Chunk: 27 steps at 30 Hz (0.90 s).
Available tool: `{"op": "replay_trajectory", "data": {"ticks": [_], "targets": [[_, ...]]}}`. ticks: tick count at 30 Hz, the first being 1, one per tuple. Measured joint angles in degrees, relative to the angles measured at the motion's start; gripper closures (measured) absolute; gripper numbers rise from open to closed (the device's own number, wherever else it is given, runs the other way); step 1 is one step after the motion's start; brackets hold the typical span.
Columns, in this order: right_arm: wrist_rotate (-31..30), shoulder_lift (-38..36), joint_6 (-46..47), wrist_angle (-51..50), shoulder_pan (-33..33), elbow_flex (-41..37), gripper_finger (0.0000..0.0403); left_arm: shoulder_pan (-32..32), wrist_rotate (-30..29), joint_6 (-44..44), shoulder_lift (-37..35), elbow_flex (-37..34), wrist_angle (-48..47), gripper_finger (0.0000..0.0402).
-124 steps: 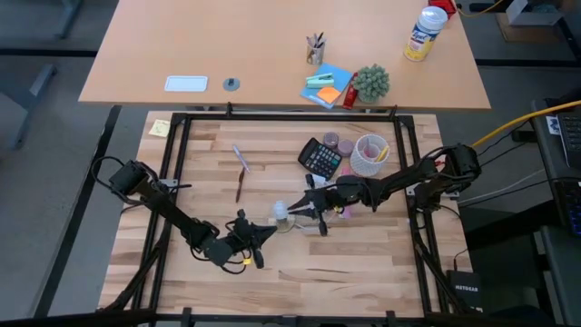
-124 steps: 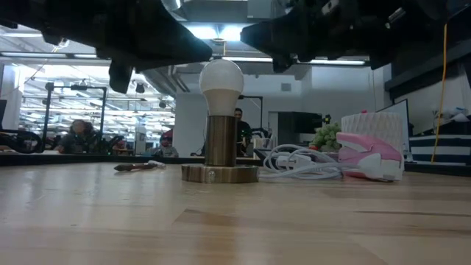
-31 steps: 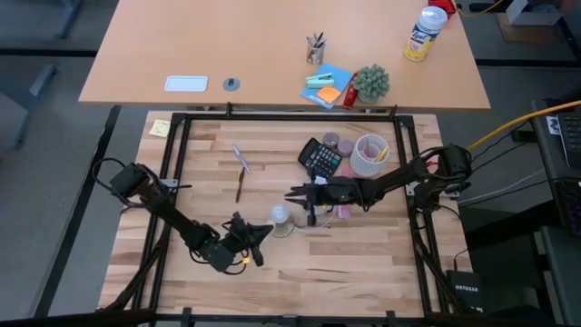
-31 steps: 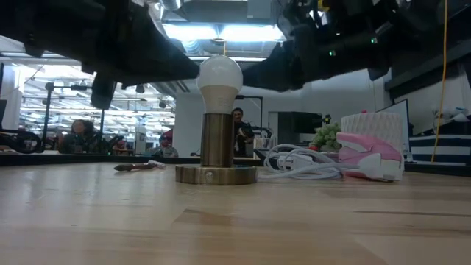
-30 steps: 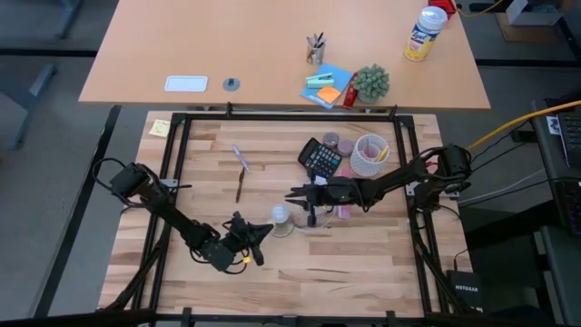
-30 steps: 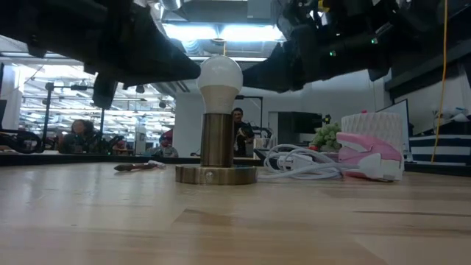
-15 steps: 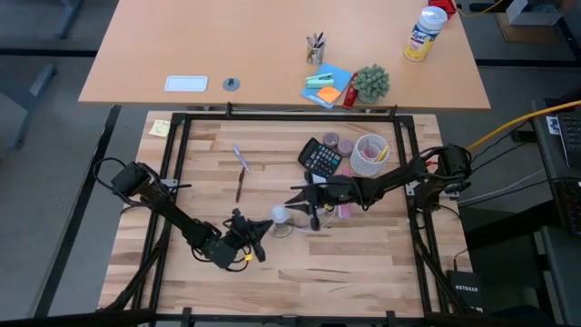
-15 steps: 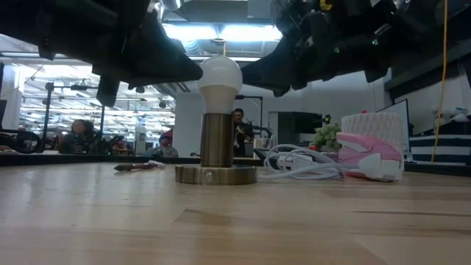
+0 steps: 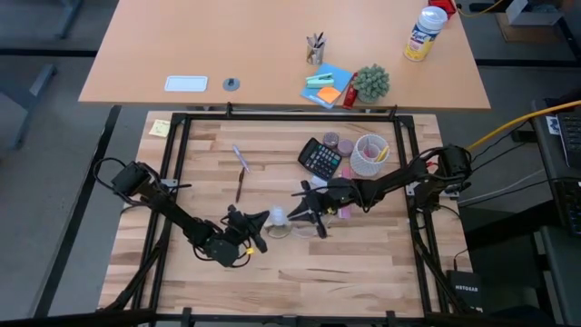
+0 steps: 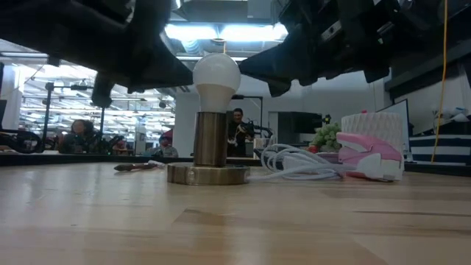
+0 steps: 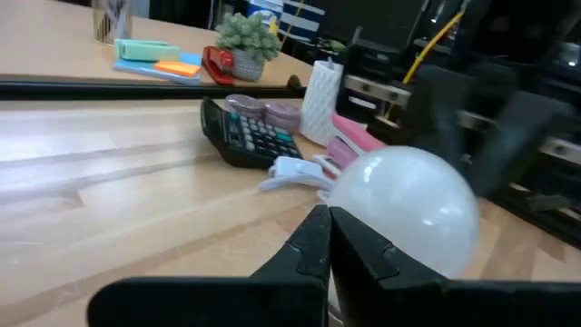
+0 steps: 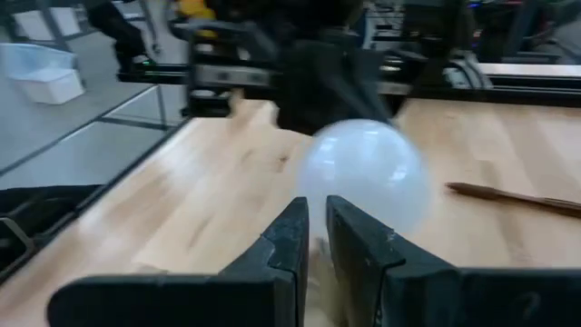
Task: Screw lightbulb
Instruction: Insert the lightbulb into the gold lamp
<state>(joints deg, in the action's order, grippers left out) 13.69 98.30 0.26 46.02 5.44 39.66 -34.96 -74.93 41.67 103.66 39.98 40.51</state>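
Lightbulb (image 10: 216,76), lower centre of the desk (image 9: 363,263), seated upright in a brass holder (image 10: 210,156). Left gripper (image 9: 257,221) and right gripper (image 9: 300,211) flank it, both with fingers together, holding nothing. The glass looks light, smooth and fragile; grip the globe's widest part gently.

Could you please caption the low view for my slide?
Frosted lightbulb seated upright in a brass socket stand, both arms close overhead.

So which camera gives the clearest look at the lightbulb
The low view: the lightbulb stands side-on atop its brass holder. The high view shows a small white dot; both wrist views show only its dome, close.
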Motion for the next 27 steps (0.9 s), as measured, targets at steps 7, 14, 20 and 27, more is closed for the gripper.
{"op": "replay_trajectory", "data": {"ticks": [7, 14, 20, 27], "targets": [[-0.16, 0.00, -0.01, 0.10, -0.12, 0.02, 0.0352, -0.07, -0.66, 4.01, 0.00, 0.05, -3.67, 0.0401], [-4.18, -3.41, -0.98, 0.59, -0.17, 0.09, 0.0352, -2.50, -5.66, -3.47, -2.98, 0.05, -3.60, 0.0401], [-9.33, -6.75, -3.50, 0.85, -0.19, 0.11, 0.0352, -5.98, -4.81, -8.90, -8.88, 0.05, -3.30, 0.0401], [-16.30, -6.75, -6.71, -2.66, -0.21, 0.11, 0.0352, -7.26, 4.95, -5.16, -8.31, 0.05, -1.95, 0.0401]]}}
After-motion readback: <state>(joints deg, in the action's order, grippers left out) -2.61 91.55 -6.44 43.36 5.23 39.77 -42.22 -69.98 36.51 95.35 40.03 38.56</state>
